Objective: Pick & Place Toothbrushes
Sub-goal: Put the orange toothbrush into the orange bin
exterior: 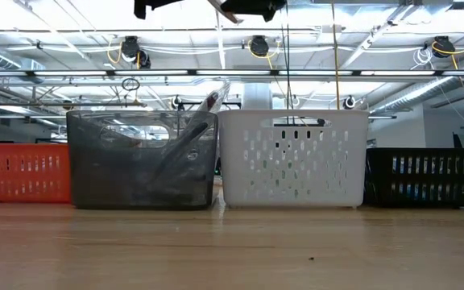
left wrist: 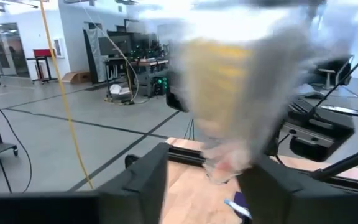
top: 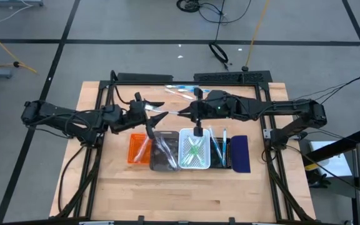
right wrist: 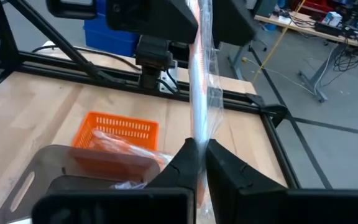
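Pinched shut, my right gripper point(right wrist: 199, 151) holds a wrapped toothbrush point(right wrist: 201, 74) by one end while my left gripper point(top: 160, 117) closes toward its slippery, crinkly wrapper.

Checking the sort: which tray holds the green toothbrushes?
The white tray, middle of the row: green toothbrushes lie crossed inside. The orange, grey and black trays show none.
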